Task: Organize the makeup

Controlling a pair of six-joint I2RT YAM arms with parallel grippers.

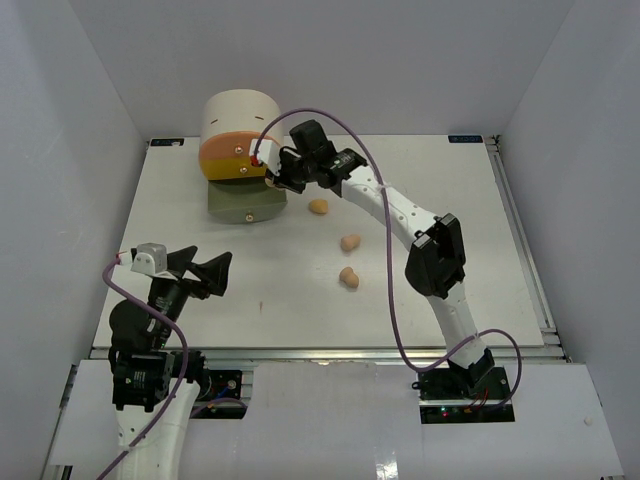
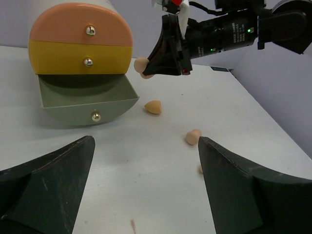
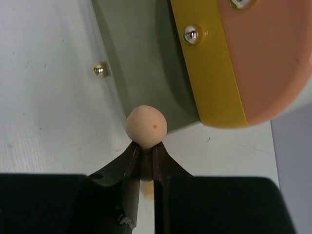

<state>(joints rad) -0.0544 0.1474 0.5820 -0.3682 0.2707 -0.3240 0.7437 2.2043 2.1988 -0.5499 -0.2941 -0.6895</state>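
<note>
1. Clamped tight on one tan sponge [image 3: 146, 126] with the right gripper [image 3: 145, 148]: narrow end pinched between the dark fingers [image 3: 127, 163], rounded end sticking out past the tips.
2. Held off the table [image 1: 450, 200], just beside the right end of the drawer unit [image 1: 238, 125]: level with the yellow front [image 2: 80, 61] in the left wrist view, and over the right corner of the pulled-out green drawer [image 2: 87, 100] in the right wrist view. Cannot tell whether touching the drawer wall.
3. Lying on the table to the right of the drawer unit, in a loose line running away from it toward the near edge: three more sponges. Nearest to the green drawer [image 1: 318, 206], then a middle one [image 1: 350, 242], then the farthest [image 1: 348, 278]. All apart from each other.
4. Spread wide with nothing between the fingers: left gripper [image 2: 146, 141]. Well away from the drawer unit on its near-left side, aimed toward its fronts.
5. Stacked on the drawer unit from top down: orange front [image 2: 80, 24], yellow front, green drawer. Only the green one drawn out, with a small metal knob [image 2: 96, 116] on its curved face.
</note>
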